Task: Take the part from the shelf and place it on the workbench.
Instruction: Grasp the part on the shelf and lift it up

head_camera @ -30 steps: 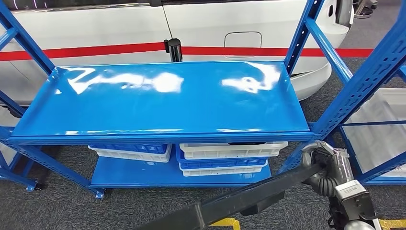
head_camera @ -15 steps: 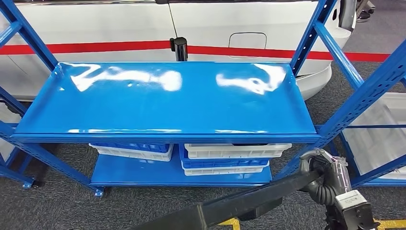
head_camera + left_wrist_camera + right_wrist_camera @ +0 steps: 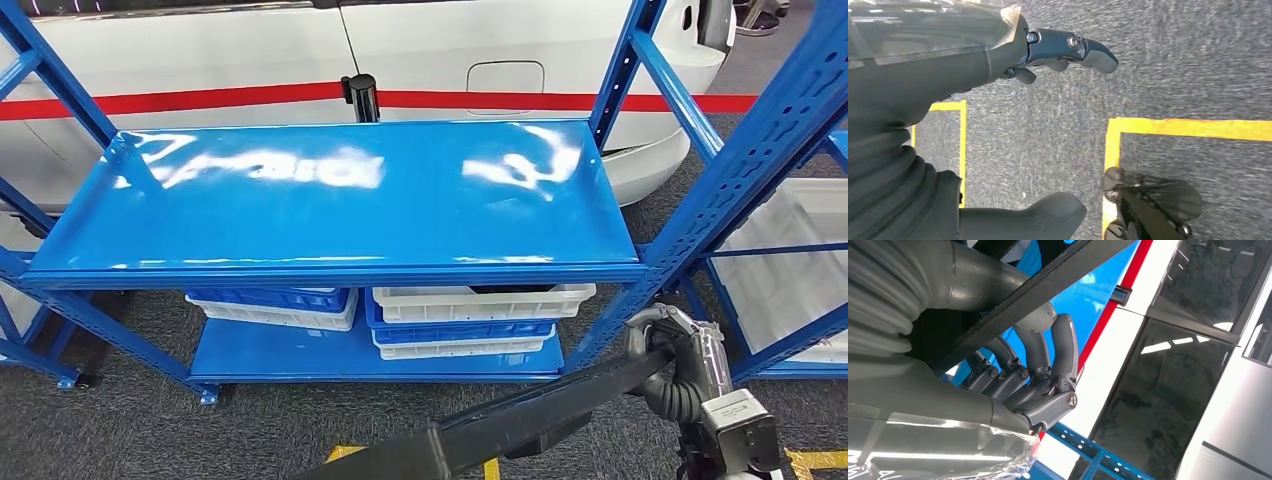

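The part (image 3: 520, 420) is a long black flat bar that runs from the lower middle of the head view up to the right. My right hand (image 3: 672, 365) grips its far end, low beside the blue shelf's right front post. In the right wrist view the fingers (image 3: 1040, 372) curl around the bar (image 3: 1033, 295), with the thumb on its other side. My left hand (image 3: 948, 75) hangs over grey carpet with its fingers (image 3: 1068, 47) and thumb (image 3: 1048, 215) apart and nothing between them.
The blue shelf (image 3: 340, 200) stands straight ahead with a bare, glossy top board. White and blue trays (image 3: 470, 305) are stacked on its lower level. A second blue rack (image 3: 790, 150) rises at the right. A white car is parked behind a red barrier belt. Yellow lines (image 3: 1113, 145) mark the carpet.
The whole picture sways slightly, so the camera has moved. My right hand still grips the bar at the same low spot by the shelf post.
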You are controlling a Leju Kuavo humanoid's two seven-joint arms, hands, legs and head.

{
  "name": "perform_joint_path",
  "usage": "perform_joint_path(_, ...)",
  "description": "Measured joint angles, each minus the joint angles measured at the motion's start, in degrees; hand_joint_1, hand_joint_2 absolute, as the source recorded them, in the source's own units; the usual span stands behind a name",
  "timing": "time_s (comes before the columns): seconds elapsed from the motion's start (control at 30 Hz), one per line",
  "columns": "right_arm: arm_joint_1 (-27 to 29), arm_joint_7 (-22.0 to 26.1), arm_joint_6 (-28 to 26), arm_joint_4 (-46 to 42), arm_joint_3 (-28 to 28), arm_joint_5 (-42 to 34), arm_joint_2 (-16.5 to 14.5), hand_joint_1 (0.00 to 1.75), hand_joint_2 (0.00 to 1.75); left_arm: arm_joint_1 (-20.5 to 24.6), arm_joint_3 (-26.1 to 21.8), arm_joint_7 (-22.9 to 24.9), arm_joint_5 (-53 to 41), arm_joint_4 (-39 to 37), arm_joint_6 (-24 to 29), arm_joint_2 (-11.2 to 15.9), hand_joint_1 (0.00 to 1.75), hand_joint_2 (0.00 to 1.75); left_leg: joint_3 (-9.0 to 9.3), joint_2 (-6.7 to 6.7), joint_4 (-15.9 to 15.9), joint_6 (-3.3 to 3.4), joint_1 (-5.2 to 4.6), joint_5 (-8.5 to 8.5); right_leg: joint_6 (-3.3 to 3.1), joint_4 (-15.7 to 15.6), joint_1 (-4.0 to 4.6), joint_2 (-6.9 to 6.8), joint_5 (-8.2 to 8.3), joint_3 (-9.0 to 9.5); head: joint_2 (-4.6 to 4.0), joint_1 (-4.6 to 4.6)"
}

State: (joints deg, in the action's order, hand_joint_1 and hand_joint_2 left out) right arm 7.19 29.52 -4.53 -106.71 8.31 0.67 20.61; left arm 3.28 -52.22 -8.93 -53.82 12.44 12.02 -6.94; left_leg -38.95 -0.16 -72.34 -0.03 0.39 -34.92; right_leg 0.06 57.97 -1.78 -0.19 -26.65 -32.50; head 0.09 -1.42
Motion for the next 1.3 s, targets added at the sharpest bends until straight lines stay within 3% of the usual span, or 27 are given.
perform_joint_path(0.03,0.23,0.07,-0.04,0.00,-0.02,0.08,-0.18,1.75,1.75,-0.01,0.01,0.08,-0.25,0.00,-0.03,0.02,0.00,1.75,-0.33,0.00,-1.78,0.01,0.03,-0.66,-0.04,0.01,0.11,-0.03,0.27,-0.35,0.00,0.01)
perform_joint_path(0.07,0.48,0.15,-0.09,0.00,-0.03,0.18,-0.36,1.75,1.75,-0.02,0.01,0.18,-0.54,0.00,-0.06,0.03,0.00,1.75,0.52,0.00,-1.26,0.15,0.05,-0.22,0.01,0.02,0.20,-0.04,0.52,-0.67,0.00,0.00)
perform_joint_path(0.17,1.17,0.43,-0.22,-0.14,-0.02,0.51,-0.76,1.75,1.75,0.09,0.04,0.43,-1.45,0.01,-0.20,0.16,0.00,1.75,8.05,-0.03,10.10,1.14,-0.10,3.94,0.38,0.02,0.47,0.01,1.25,-1.19,0.00,0.02)
perform_joint_path(0.2,1.36,0.49,-0.29,-0.23,-0.01,0.57,-0.85,1.75,1.75,0.17,0.10,0.51,-1.78,0.01,-0.27,0.21,0.00,1.75,9.82,-0.02,13.12,1.45,-0.26,4.74,0.60,0.00,0.57,0.01,1.51,-1.28,0.00,0.05)
perform_joint_path(0.23,1.51,0.53,-0.37,-0.31,-0.01,0.62,-0.94,1.75,1.75,0.24,0.19,0.60,-2.16,0.02,-0.33,0.27,0.00,1.75,10.65,-0.02,14.72,1.71,-0.46,5.09,0.92,-0.04,0.62,-0.01,1.78,-1.36,0.00,0.07)
perform_joint_path(0.33,1.85,0.62,-0.50,-0.52,0.02,0.75,-1.17,1.75,1.75,0.29,0.51,0.92,-3.02,0.02,-0.53,0.37,0.00,1.75,10.27,0.14,15.62,2.66,-0.76,6.34,2.14,-0.40,0.67,-0.07,2.59,-1.60,0.00,0.10)
perform_joint_path(0.4,2.07,0.69,-0.57,-0.67,0.05,0.80,-1.22,1.75,1.75,0.39,0.74,1.05,-3.43,0.01,-0.64,0.39,0.00,1.75,9.53,0.43,16.62,3.58,-0.57,7.97,1.96,1.76,0.88,-0.01,0.39,-2.95,0.01,0.22)
perform_joint_path(0.47,2.28,0.74,-0.65,-0.70,0.07,0.82,-1.32,1.75,1.75,0.47,1.06,1.15,-3.81,0.02,-0.72,0.40,0.00,1.75,8.17,0.62,16.98,4.13,-0.58,9.31,1.18,8.30,0.86,0.06,-4.53,-5.40,0.01,0.44)
perform_joint_path(0.53,2.56,0.75,-0.70,-0.70,0.07,0.87,-1.48,1.75,1.75,0.48,1.31,1.21,-4.08,0.02,-0.78,0.39,0.00,1.75,6.63,0.70,16.88,4.15,-0.73,10.41,1.46,14.81,0.73,0.06,-7.44,-6.76,0.01,0.56)
perform_joint_path(0.57,2.73,0.75,-0.72,-0.70,0.07,0.91,-1.56,1.75,1.75,0.48,1.39,1.21,-4.15,0.02,-0.84,0.39,0.00,1.75,5.86,0.72,16.79,4.07,-0.78,10.95,2.02,15.71,0.69,0.06,-7.27,-6.17,0.01,0.55)
perform_joint_path(0.6,2.88,0.77,-0.72,-0.72,0.07,0.94,-1.62,1.75,1.75,0.48,1.42,1.21,-4.20,0.02,-0.91,0.38,0.00,1.75,5.10,0.73,16.64,3.93,-0.79,11.43,2.68,14.35,0.66,0.05,-6.23,-4.42,0.00,0.57)
perform_joint_path(0.67,3.07,0.84,-0.73,-0.83,0.08,0.98,-1.70,1.75,1.75,0.50,1.42,1.21,-4.25,0.03,-0.99,0.39,0.00,1.75,3.68,0.70,15.98,3.51,-0.85,12.24,3.43,6.47,0.59,0.04,-4.28,1.62,0.01,0.58)
perform_joint_path(0.7,3.14,0.90,-0.72,-0.96,0.10,0.99,-1.72,1.75,1.75,0.51,1.42,1.21,-4.28,0.03,-1.00,0.39,0.00,1.75,3.11,0.67,15.54,3.23,-0.95,12.55,3.24,2.39,0.73,0.12,-4.15,4.45,0.02,0.52)
perform_joint_path(0.73,3.26,0.98,-0.72,-1.11,0.13,0.99,-1.75,1.75,1.75,0.52,1.42,1.21,-4.32,0.04,-0.98,0.39,0.00,1.75,2.75,0.64,15.15,2.94,-1.07,12.83,2.87,-0.54,0.85,0.19,-4.41,6.17,0.02,0.48)
perform_joint_path(0.8,3.48,1.10,-0.62,-1.33,0.16,0.99,-1.80,1.75,1.75,0.52,1.42,1.21,-4.36,0.04,-0.86,0.40,0.00,1.75,2.43,0.59,14.81,2.42,-1.21,13.47,1.94,-2.22,1.12,0.32,-4.67,6.68,0.01,0.35)
perform_joint_path(0.87,3.52,1.14,-0.21,-1.38,0.16,0.82,-1.86,1.75,1.75,0.43,1.40,1.22,-4.37,0.04,-0.62,0.48,0.00,1.75,1.98,0.46,14.17,1.88,-1.01,12.82,0.93,-2.14,0.58,0.13,-3.88,5.83,0.01,0.29)
perform_joint_path(0.93,3.49,1.13,0.32,-1.38,0.15,0.54,-1.91,1.75,1.75,0.36,1.40,1.25,-4.38,0.03,-0.35,0.51,0.00,1.75,0.77,0.30,10.44,1.11,-0.66,8.20,-0.10,-2.15,0.12,-0.08,-2.68,4.70,0.00,0.13)
perform_joint_path(1.0,3.48,1.10,0.77,-1.37,0.16,0.32,-1.91,1.75,1.75,0.37,1.40,1.27,-4.41,0.02,-0.09,0.48,0.00,1.75,-0.91,0.26,3.12,0.38,-0.29,2.41,-0.40,-2.03,0.21,-0.13,-1.40,3.39,0.00,0.02)
perform_joint_path(1.03,3.50,1.06,0.95,-1.36,0.17,0.24,-1.91,1.75,1.75,0.37,1.40,1.29,-4.43,0.02,0.04,0.47,0.00,1.75,-1.30,0.26,-0.02,0.15,-0.08,1.12,-0.31,-1.93,0.23,-0.14,-0.76,2.66,0.00,0.01)
perform_joint_path(1.07,3.53,1.02,1.07,-1.36,0.18,0.16,-1.90,1.75,1.75,0.37,1.40,1.31,-4.45,0.02,0.16,0.47,0.00,1.75,-0.91,0.26,-1.56,0.00,0.10,1.16,-0.15,-1.79,0.23,-0.13,-0.19,1.96,0.00,0.01)
perform_joint_path(1.1,3.56,0.99,1.13,-1.36,0.21,0.09,-1.89,1.75,1.75,0.37,1.40,1.33,-4.47,0.02,0.25,0.47,0.00,1.75,0.53,0.27,-0.88,-0.07,0.25,2.28,0.07,-1.64,0.18,-0.12,0.27,1.23,0.00,0.00)
perform_joint_path(1.13,3.59,0.97,1.15,-1.36,0.28,0.05,-1.87,1.75,1.75,0.38,1.40,1.36,-4.47,0.02,0.36,0.47,0.00,1.75,3.05,0.26,1.94,-0.06,0.38,3.82,0.31,-1.48,0.12,-0.11,0.67,0.60,0.00,-0.02)
perform_joint_path(1.2,3.76,0.96,1.19,-1.50,0.57,0.01,-1.69,1.75,1.75,0.48,1.40,1.39,-4.47,0.02,0.56,0.47,0.00,1.75,9.15,0.03,10.64,0.15,0.48,5.08,1.00,-1.20,0.14,-0.12,1.38,-0.22,0.00,0.00)
perform_joint_path(1.23,3.89,0.96,1.27,-1.63,0.77,-0.01,-1.53,1.75,1.75,0.53,1.40,1.39,-4.47,0.02,0.62,0.46,0.00,1.75,11.22,-0.12,13.87,0.37,0.40,5.02,1.41,-1.18,0.21,-0.17,1.77,-0.45,0.00,0.06)
perform_joint_path(1.3,4.24,0.94,1.55,-1.95,1.19,-0.05,-1.21,1.75,1.75,0.58,1.39,1.38,-4.41,0.02,0.64,0.45,0.00,1.75,12.29,-0.30,16.16,1.01,-0.03,4.76,2.29,-1.35,0.34,-0.26,2.56,-0.70,0.00,0.12)
